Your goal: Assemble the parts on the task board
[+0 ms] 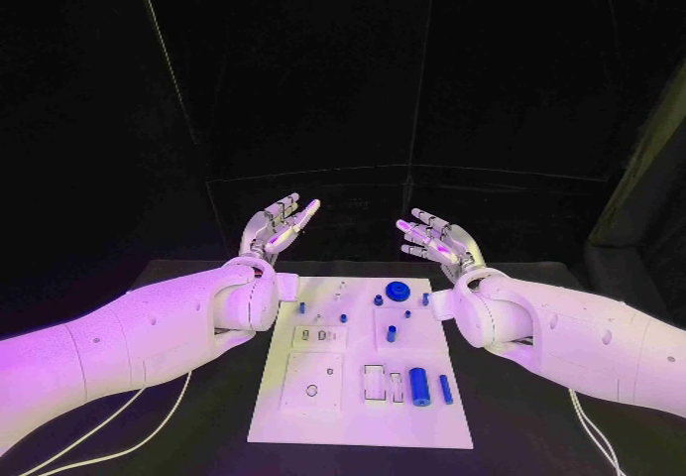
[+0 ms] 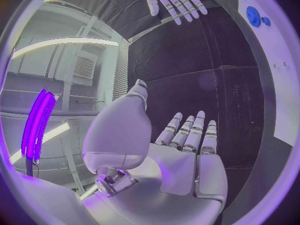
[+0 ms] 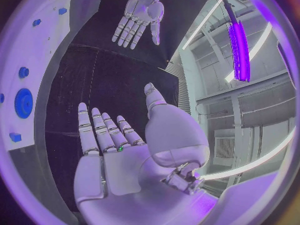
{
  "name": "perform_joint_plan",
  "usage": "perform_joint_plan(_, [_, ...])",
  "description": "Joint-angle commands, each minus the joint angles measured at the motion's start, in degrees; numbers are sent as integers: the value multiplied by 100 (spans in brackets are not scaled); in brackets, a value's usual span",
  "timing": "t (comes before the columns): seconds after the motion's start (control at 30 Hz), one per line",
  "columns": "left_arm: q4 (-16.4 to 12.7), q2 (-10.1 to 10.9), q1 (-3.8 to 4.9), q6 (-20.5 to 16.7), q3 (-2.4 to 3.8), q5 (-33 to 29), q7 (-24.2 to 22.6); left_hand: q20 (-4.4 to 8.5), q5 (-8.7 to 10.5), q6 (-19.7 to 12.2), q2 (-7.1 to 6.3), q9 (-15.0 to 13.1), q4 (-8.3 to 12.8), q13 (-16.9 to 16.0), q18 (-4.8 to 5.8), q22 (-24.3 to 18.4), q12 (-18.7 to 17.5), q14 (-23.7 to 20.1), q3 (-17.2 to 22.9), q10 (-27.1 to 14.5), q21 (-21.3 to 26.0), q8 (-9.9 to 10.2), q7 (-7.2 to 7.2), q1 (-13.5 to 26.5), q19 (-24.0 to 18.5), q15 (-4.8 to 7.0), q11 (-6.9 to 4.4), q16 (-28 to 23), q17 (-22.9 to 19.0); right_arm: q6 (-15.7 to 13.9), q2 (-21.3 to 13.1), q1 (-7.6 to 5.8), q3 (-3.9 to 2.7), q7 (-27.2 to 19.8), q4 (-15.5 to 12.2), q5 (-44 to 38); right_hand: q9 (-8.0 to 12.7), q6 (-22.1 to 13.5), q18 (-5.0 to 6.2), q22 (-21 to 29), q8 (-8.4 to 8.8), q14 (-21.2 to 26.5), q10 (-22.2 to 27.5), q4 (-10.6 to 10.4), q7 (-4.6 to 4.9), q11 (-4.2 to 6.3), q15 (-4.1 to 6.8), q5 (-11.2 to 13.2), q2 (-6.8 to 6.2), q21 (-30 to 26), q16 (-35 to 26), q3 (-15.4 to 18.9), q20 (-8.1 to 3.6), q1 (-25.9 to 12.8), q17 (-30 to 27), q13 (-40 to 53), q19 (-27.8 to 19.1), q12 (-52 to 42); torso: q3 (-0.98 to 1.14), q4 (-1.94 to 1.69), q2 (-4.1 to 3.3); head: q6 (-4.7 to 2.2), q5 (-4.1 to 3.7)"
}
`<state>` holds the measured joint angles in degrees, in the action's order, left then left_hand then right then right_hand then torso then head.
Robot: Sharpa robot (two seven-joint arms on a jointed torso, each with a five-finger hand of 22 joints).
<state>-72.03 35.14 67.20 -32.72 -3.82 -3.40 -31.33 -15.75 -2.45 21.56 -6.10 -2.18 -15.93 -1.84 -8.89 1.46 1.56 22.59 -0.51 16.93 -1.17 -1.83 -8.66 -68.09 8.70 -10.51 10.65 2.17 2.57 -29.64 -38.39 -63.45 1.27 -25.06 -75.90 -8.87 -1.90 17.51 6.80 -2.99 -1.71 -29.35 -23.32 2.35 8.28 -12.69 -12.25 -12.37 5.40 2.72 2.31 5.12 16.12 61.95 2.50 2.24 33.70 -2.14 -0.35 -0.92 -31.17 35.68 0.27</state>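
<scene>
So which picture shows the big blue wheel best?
The right wrist view: the blue wheel looks big, its toothed edge showing. The head view shows it small on the task board; the left wrist view shows it at the rim.

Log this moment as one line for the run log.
left hand: open, raised beyond board | right hand: open, raised beyond board | task board: untouched | blue parts: on board | stage: not started
</scene>
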Motion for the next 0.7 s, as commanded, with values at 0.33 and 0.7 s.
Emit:
perform_joint_plan(0.33, [87,119,54,879,-52,-172,-296,-119,-46,974,206,-110,-11,-144,28,170,267,1735,124,1378,-313,-209,-657,-477,814,-196,304,477,240,732,51,-137,23,282,604,-1824,-280,3392,398,-174,-598,-3255,-3459,660,418,322,479,134,71,579,619,-89,-225,1291,141,173,2217,-689,1,45,-99,11,-34])
perform_joint_plan(0.7, [-88,296,52,1049,-56,39,-250,88,-34,3170,505,-273,449,-301,-174,627,947,3627,-14,4020,-1404,-715,-450,-714,3800,244,-45,1143,452,587,-89,-267,21,364,660,-2923,-189,3989,382,-127,-412,-3929,-4159,977,277,496,715,77,196,709,452,-250,-470,1390,118,137,2891,-474,37,27,-272,-21,-65])
